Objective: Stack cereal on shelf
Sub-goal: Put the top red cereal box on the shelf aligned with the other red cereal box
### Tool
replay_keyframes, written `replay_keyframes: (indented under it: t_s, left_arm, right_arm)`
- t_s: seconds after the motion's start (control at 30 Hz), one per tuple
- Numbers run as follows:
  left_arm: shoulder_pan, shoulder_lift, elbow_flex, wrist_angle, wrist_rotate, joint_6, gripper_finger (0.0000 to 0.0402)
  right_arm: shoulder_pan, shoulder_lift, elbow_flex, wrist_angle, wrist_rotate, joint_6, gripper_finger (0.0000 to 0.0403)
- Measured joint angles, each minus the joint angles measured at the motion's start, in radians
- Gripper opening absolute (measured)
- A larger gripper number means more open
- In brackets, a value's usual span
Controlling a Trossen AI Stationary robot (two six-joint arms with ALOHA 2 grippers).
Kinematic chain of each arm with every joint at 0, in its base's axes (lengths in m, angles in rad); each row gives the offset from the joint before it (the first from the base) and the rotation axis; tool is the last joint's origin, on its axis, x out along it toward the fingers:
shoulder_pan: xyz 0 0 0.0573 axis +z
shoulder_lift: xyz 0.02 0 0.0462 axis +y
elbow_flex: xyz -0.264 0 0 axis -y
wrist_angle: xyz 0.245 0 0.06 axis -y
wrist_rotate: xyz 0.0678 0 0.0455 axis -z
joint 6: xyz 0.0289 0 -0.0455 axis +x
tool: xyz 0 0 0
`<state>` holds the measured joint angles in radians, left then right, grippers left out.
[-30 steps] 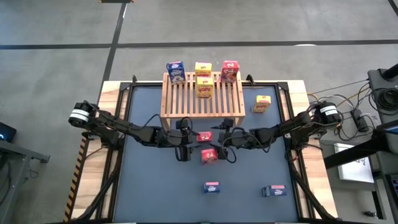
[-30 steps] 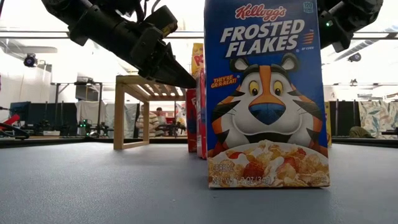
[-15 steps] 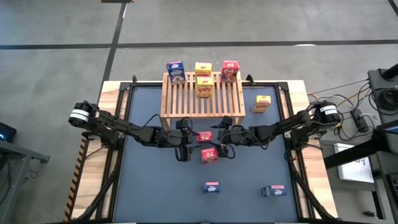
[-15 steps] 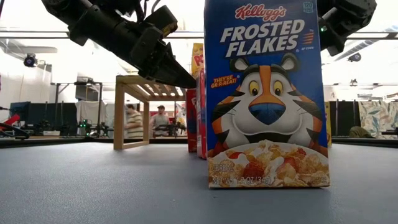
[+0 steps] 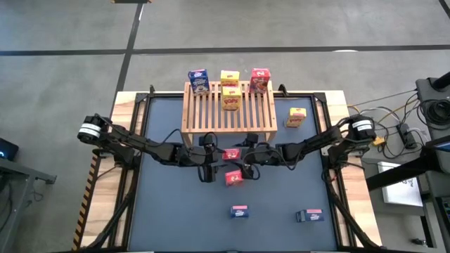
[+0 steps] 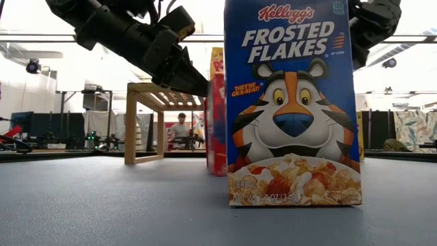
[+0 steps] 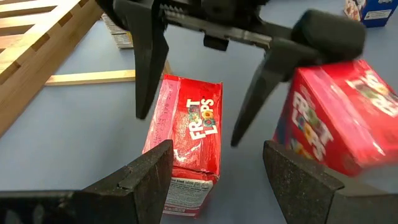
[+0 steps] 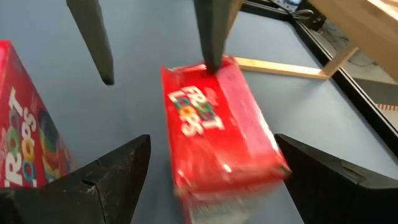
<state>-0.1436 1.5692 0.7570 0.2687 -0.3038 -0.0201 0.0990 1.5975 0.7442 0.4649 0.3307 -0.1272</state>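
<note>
Nine cereal boxes show from above, counted against the wooden shelf (image 5: pixel 228 107). Four are on its slatted top: a blue Frosted Flakes box (image 5: pixel 198 79), a yellow box (image 5: pixel 229 77) and a red box (image 5: pixel 259 79) in a row along the far edge, and a second yellow box (image 5: pixel 230 98) just in front of the middle one. A third yellow box (image 5: pixel 296 117) stands on the dark worktop (image 5: pixel 169 218) to the right of the shelf. Just in front of the shelf's near edge are two red Froot Loops boxes, one standing upright (image 5: pixel 230 154) closest to the shelf and one tilted (image 5: pixel 235 176) a little nearer the camera side. Farther out from the shelf are two more blue boxes, one (image 5: pixel 240 211) about in line with the shelf's middle and one (image 5: pixel 309 215) toward its right side. That makes three red, three yellow and three blue. The left gripper (image 5: pixel 213 163) and the right gripper (image 5: pixel 247 161) meet in front of the shelf from opposite sides, both with fingers spread, straddling the upright Froot Loops box (image 7: pixel 188 135) without pinching it; the tilted one (image 7: pixel 336 115) sits just beside them.
</note>
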Motion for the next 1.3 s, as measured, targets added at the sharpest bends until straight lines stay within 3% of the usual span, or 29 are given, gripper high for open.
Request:
replay_keyframes:
  t_s: [0.37, 0.7, 0.9, 1.13, 1.3]
  left_arm:
    - [0.000, 0.000, 0.000, 0.000, 0.000, -0.001, 0.0231]
    - [0.000, 0.000, 0.000, 0.000, 0.000, -0.001, 0.0231]
    - [0.000, 0.000, 0.000, 0.008, 0.000, -0.002, 0.0231]
    - [0.000, -0.027, 0.006, -0.001, 0.003, -0.004, 0.0231]
    - [-0.001, -0.062, 0.095, -0.171, 0.003, -0.001, 0.0231]
  right_arm:
    - [0.000, 0.024, 0.039, -0.051, 0.011, -0.035, 0.0316]
    - [-0.001, 0.000, 0.039, -0.066, 0.006, -0.031, 0.0205]
    - [-0.001, 0.005, 0.040, -0.063, 0.001, -0.026, 0.0162]
    - [-0.001, -0.007, 0.040, -0.075, -0.001, -0.023, 0.0152]
    - [-0.001, -0.025, 0.040, -0.091, 0.001, -0.023, 0.0151]
